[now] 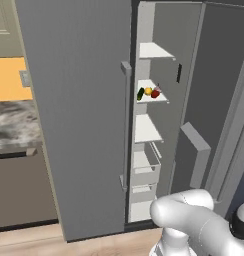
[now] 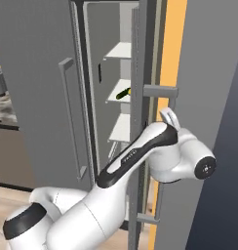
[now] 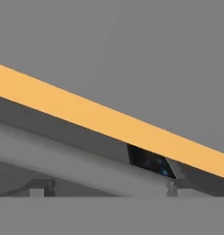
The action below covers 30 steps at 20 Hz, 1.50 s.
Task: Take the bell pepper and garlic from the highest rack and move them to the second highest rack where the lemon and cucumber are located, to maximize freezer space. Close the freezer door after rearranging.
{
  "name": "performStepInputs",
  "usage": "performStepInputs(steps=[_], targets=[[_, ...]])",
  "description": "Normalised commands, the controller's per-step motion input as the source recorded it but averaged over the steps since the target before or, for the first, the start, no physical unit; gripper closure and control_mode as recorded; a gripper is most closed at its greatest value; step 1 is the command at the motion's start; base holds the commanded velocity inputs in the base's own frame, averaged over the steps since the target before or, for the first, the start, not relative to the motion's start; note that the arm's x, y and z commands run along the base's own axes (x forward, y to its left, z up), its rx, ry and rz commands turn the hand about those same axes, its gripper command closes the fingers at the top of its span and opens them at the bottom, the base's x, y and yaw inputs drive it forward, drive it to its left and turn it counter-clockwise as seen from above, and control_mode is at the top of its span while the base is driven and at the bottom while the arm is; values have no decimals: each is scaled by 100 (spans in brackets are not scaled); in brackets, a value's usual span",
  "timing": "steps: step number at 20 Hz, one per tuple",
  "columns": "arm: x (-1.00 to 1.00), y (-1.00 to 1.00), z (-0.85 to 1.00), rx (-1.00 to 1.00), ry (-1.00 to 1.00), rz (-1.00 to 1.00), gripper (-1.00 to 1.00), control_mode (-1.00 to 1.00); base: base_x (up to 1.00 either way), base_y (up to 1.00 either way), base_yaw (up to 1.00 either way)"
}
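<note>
Freezer: tall plain grey cabinet (image 1: pixel 166 60) with white shelf panels, standing open; every place below is given relative to it.
Second shelf from its top: dark green cucumber (image 1: pixel 140 93), small yellow-orange lemon (image 1: pixel 148 91) and red bell pepper (image 1: pixel 155 93) lie close together. A pale speck just behind the pepper may be the garlic; it is too small to tell.
Top shelf (image 1: pixel 153 50): looks bare from the left base view, so I judge the moving done and the closing left.
Freezer door: flat grey panel (image 2: pixel 204 88) with a long vertical bar handle (image 2: pixel 140 122), swung out at the freezer's right side.
My arm (image 2: pixel 140 151): elbow folded, forearm reaching round the door's edge and handle, wrist behind the panel, probably placed to push it shut.
My fingers: cannot tell whether spread or closed.
</note>
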Motion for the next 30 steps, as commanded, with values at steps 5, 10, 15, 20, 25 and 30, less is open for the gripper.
performStepInputs(steps=[5,10,15,20,25,30], targets=[[60,-28,-6,0,-3,6,-100,-100,0,0,0],[22,-9,-2,-5,-6,3,-100,-100,0,0,0],[1,36,-2,-16,-28,2,-100,-100,0,0,0],[2,55,-3,-17,-38,0,-100,-100,0,0,0],[49,26,0,-3,-16,1,-100,-100,0,0,0],[47,62,0,0,-5,4,-100,-100,0,0,0]])
